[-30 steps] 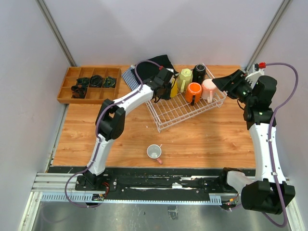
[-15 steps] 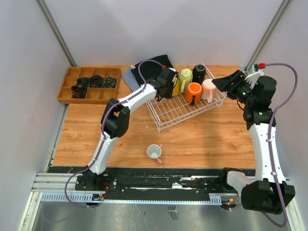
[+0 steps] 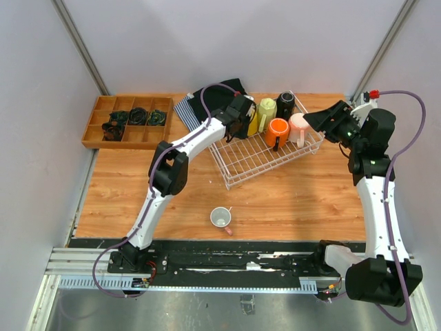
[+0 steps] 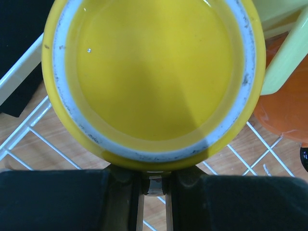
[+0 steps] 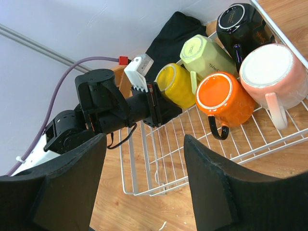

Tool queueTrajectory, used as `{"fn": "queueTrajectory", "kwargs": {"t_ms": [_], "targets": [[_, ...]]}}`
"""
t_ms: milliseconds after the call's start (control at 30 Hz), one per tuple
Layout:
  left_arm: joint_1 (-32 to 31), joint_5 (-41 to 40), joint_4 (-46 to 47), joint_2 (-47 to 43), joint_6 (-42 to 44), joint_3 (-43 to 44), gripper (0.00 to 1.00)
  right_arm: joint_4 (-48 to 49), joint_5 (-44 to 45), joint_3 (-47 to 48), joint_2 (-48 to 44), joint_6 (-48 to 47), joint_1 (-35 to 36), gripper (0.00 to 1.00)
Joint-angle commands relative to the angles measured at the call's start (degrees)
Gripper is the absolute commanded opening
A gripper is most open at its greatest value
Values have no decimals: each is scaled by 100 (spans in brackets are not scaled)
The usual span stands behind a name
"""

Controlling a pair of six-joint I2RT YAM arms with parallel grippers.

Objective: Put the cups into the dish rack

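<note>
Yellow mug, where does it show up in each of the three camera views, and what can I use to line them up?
Top external: the yellow mug sits at the dish rack's far left, partly hidden by the left gripper.
Left wrist: it fills the upper frame.
Right wrist: upper centre, at the tip of the black gripper.
Shared landmark: the orange mug beside it.

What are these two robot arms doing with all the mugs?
The left hand holds the yellow mug at the rack's far corner, beside the yellow-green mug. A black mug, an orange mug and a pale pink mug sit there too. The right hand hangs open beside the rack. One small white mug with a pink handle sits on the table.
</note>
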Motion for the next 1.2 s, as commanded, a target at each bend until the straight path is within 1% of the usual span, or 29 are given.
{"fn": "queueTrajectory", "kwargs": {"t_ms": [0,133,233,300,367,433,533,733,1167], "targets": [[56,-4,-54,210,29,405,16,28,-80,-7,24,-118,-113,66],[56,-32,-122,175,-28,324,25,28,-72,-13,22,-122,-115,66],[48,-29,-43,47,-67,113,27,37,-72,-18,35,-109,-111,66],[48,-31,50,-59,-71,-28,33,69,-72,-41,25,-90,-112,66],[48,-29,100,-129,-80,-111,41,83,-98,-57,30,-71,-107,66],[44,-16,115,-157,-107,-156,48,85,-107,-52,30,-67,-115,66],[39,35,195,-214,-174,-262,53,90,-111,-52,30,-60,-115,66],[38,125,357,-394,-309,-499,51,89,-111,-84,4,-43,-108,66],[-91,151,390,-633,-443,-670,39,202,-131,-147,-16,36,-90,66]]}}
